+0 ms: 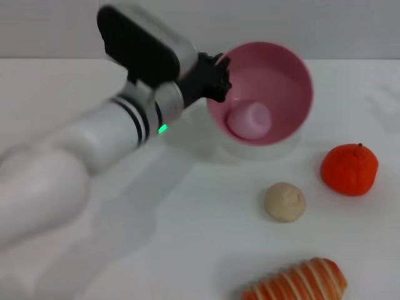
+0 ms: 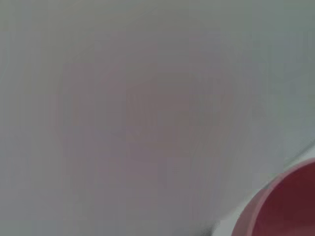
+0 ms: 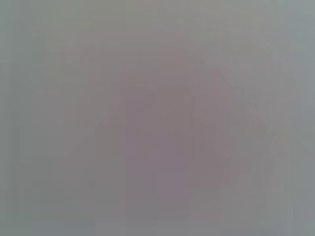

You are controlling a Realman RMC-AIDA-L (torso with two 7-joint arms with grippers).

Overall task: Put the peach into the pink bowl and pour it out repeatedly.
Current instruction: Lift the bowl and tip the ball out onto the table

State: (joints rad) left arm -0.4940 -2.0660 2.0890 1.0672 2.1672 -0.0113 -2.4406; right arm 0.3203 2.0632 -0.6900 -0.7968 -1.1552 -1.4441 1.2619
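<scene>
The pink bowl (image 1: 275, 75) is lifted off the table and tipped so its opening faces me. The soft-pink peach (image 1: 249, 120) lies inside it against the lower wall. My left gripper (image 1: 215, 80) is shut on the bowl's left rim and holds it tilted. A part of the bowl's rim (image 2: 280, 206) also shows in a corner of the left wrist view. The right gripper is not in view; the right wrist view shows only a plain grey surface.
On the white table, an orange-red tangerine-like fruit (image 1: 349, 169) sits at the right, a beige round lump (image 1: 285, 202) lies in front of the bowl, and an orange-and-white striped item (image 1: 300, 282) lies at the front edge.
</scene>
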